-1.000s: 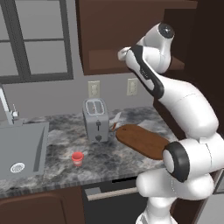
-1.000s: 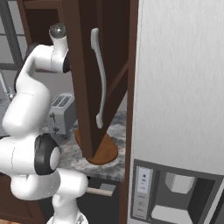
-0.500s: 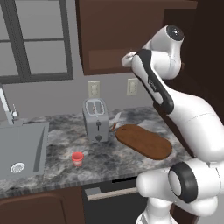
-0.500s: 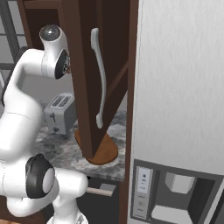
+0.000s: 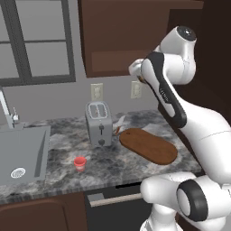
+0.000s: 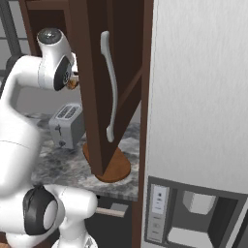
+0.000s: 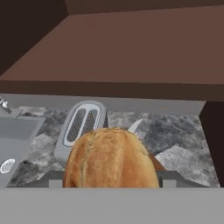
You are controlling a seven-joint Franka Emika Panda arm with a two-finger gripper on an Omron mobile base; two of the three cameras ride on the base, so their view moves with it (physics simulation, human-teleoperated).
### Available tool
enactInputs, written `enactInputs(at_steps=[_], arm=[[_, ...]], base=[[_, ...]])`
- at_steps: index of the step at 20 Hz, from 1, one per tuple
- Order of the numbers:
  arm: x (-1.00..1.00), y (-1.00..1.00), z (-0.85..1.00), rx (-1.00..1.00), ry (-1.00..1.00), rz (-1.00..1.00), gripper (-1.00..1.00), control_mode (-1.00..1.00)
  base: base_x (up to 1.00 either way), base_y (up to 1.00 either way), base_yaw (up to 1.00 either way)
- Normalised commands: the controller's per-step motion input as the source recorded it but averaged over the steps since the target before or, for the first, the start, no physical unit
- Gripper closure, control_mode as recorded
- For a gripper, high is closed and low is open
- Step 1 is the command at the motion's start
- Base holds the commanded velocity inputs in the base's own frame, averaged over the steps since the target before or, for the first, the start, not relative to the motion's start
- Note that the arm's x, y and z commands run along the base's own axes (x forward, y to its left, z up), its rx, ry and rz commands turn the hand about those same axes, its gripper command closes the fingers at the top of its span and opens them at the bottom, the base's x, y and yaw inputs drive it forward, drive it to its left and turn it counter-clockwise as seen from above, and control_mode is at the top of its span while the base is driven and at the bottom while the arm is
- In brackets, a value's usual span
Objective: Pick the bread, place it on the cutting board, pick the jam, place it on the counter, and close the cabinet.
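Bread in your grip, up at the cabinet shelf

From the left: sink (image 5: 22, 153), red jam (image 5: 80, 163) on the counter (image 5: 58, 149), toaster (image 5: 99, 122), then the cutting board (image 5: 148, 145) lying bare; your gripper (image 7: 111, 181) pinches the bread (image 7: 110, 157) just outside the open cabinet (image 6: 104, 82), high above the toaster

A steel sink (image 5: 22, 153) sits far left of the silver toaster (image 5: 99, 123), its faucet (image 5: 9, 113) rising at the back edge. Above the sink, a dark-framed window (image 5: 38, 43) is set in the grey wall (image 5: 49, 97). Just behind the toaster, a cream wall outlet (image 5: 96, 91), and a second outlet (image 5: 135, 89) further right. Right of the toaster, past the worktop's end, a tall pale fridge (image 6: 198, 97) with a grey dispenser panel (image 6: 186, 215) low down. Light is flat and even.
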Motion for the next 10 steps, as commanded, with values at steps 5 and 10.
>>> enactInputs(at_steps=[5, 10], arm=[[-0.4, -0.17, -0.3, 0.0, 0.12, 0.03, 1.0, -1.0], [-0.33, -0.09, -0.29, 0.0, 0.13, 0.01, 1.0, -1.0]], base=[[0.0, 0.0, 0.0], [0.0, 0.0, 0.0]])
